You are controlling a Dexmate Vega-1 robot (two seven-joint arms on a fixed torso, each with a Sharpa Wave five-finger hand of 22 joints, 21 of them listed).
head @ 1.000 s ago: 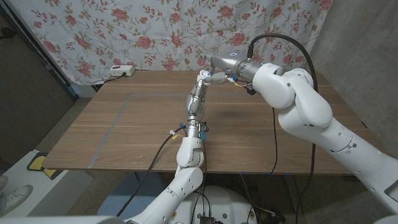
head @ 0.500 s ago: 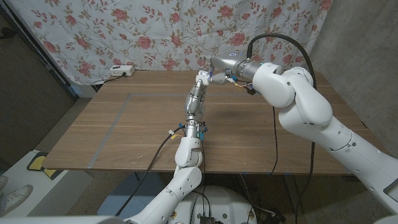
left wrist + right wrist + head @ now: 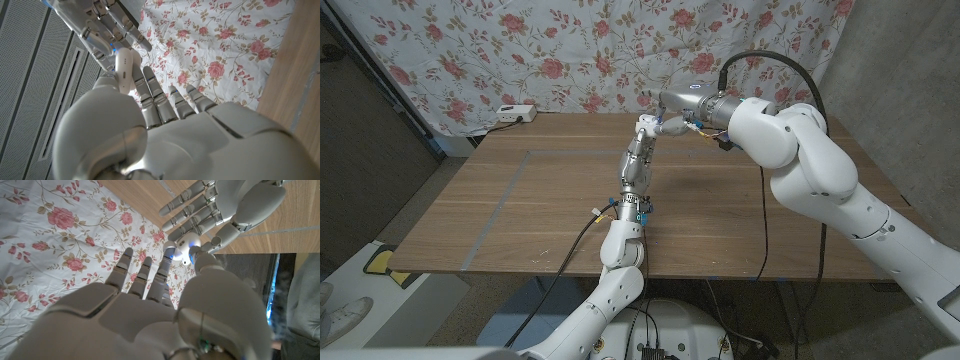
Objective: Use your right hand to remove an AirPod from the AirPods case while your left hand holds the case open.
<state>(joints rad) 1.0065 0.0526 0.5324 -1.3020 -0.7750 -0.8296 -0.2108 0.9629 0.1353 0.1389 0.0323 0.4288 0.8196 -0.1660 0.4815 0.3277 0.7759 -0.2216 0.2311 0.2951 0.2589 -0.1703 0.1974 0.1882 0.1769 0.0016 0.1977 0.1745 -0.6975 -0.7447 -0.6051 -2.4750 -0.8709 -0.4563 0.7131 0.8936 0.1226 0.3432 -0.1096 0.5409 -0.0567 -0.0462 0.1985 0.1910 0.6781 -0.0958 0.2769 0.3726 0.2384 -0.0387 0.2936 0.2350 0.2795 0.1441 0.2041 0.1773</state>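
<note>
Pinched open in the left hand [image 3: 643,128] above the upper middle of the frame, the small glossy white AirPods case [image 3: 183,251] is met by the right hand [image 3: 668,124], whose fingertip grip cannot be told, so a slipped earbud could be dropped

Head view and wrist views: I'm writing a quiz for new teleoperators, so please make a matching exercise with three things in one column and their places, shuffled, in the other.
Things:
1. small white AirPods case
2. white power strip
3. rose-patterned cloth

Places:
A. hanging behind the wooden table
B. lying at the table's far edge
C. pinched in the left hand

Pairs: 1-C, 2-B, 3-A.
</note>
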